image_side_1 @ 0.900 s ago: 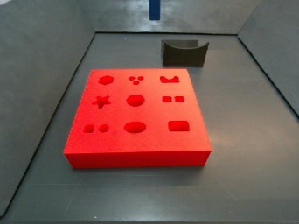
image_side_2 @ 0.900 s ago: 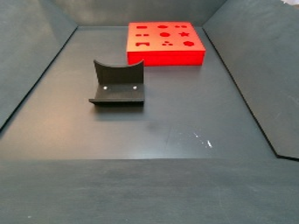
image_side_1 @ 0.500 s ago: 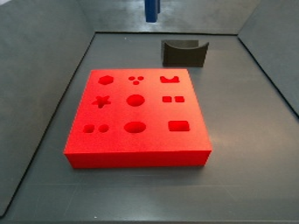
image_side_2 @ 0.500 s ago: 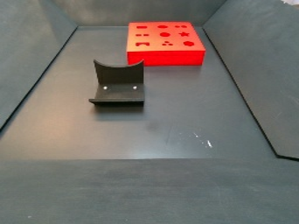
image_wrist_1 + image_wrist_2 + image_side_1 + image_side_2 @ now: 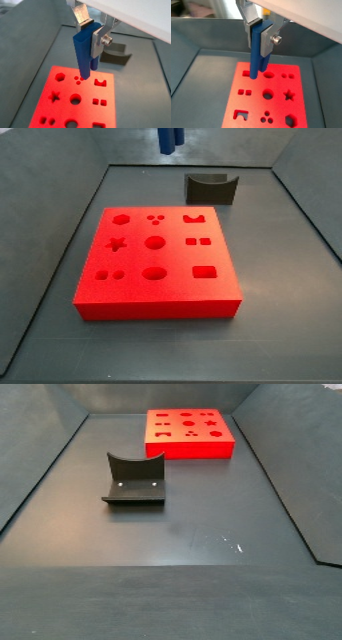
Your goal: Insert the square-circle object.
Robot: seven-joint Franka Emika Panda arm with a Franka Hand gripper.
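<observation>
1. My gripper [image 5: 92,46] is clamped on the blue square-circle object [image 5: 84,52], which hangs upright, high above the red block [image 5: 73,97].
2. I judge this the carry step, before insertion.
3. Next I must line up over the matching hole and descend; which hole fits, I cannot tell from here.
4. The fixture [image 5: 134,479] stands apart on the surface [image 5: 201,524].

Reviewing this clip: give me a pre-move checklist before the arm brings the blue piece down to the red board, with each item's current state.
1. Blue piece clamped in the gripper: ok.
2. Piece hangs upright: ok.
3. Piece above the red board, not touching: ok in a side view.
4. Piece lined up over the square-circle hole: cannot tell.
5. Holes unobstructed: ok.
6. Fixture away from the board: ok.
</observation>
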